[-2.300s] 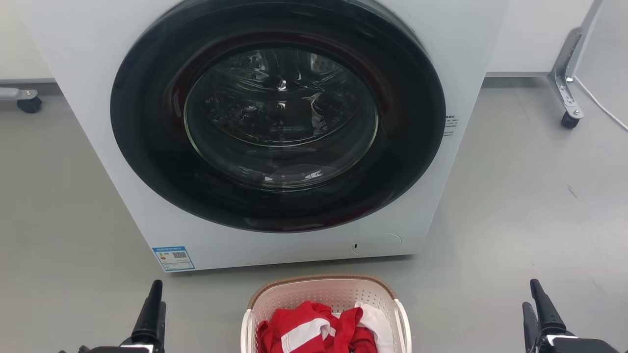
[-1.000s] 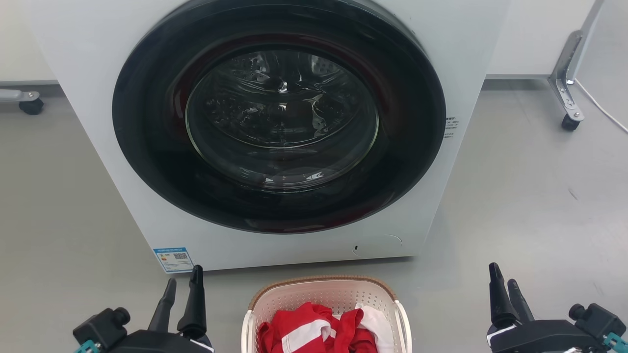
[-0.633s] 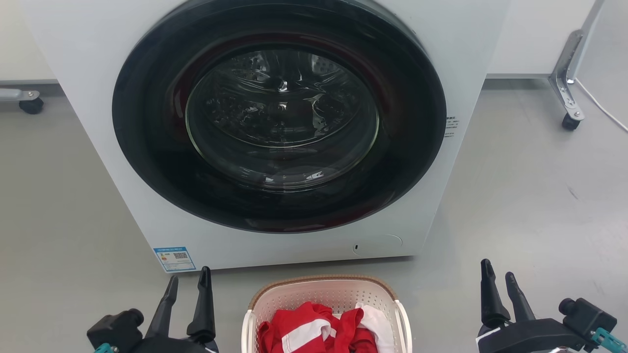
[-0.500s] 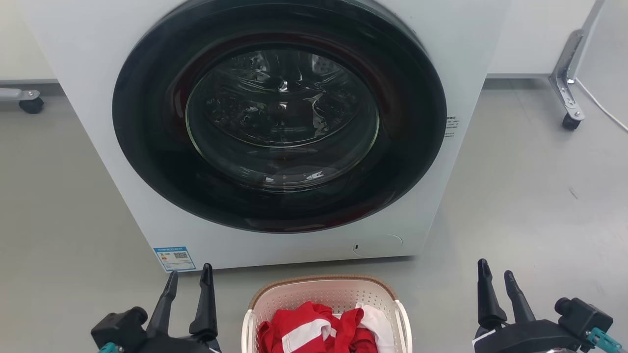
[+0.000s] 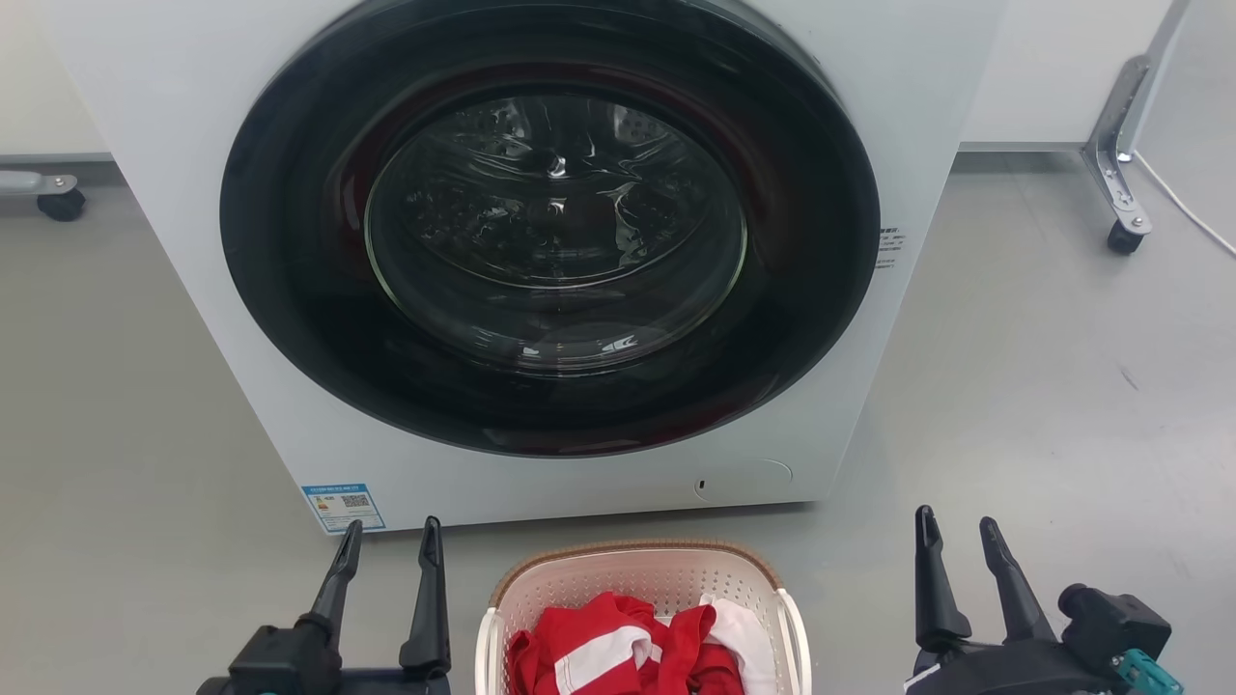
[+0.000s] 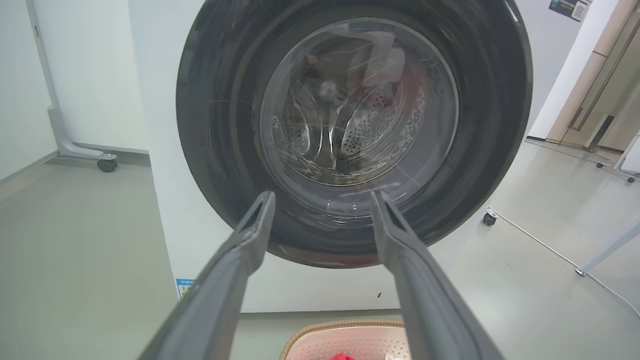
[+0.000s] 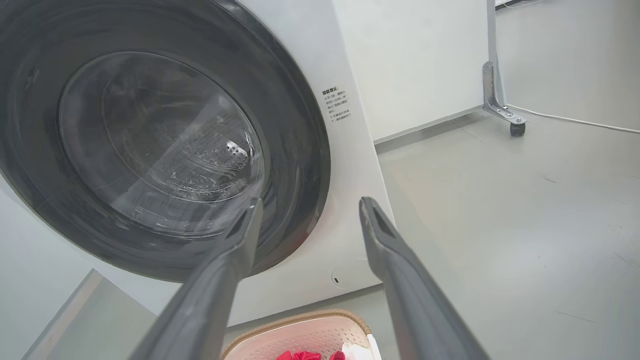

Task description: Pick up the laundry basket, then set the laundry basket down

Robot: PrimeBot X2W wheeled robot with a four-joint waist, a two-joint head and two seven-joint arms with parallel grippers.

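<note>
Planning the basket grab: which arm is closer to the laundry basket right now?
Left. The left fingers, open, stand just beside the laundry basket; the right fingers, also open, sit farther from its other side.

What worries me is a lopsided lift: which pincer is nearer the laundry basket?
The left pincer: its inner finger stands just beside the laundry basket, while the right pincer leaves a wide strip of floor between.
</note>
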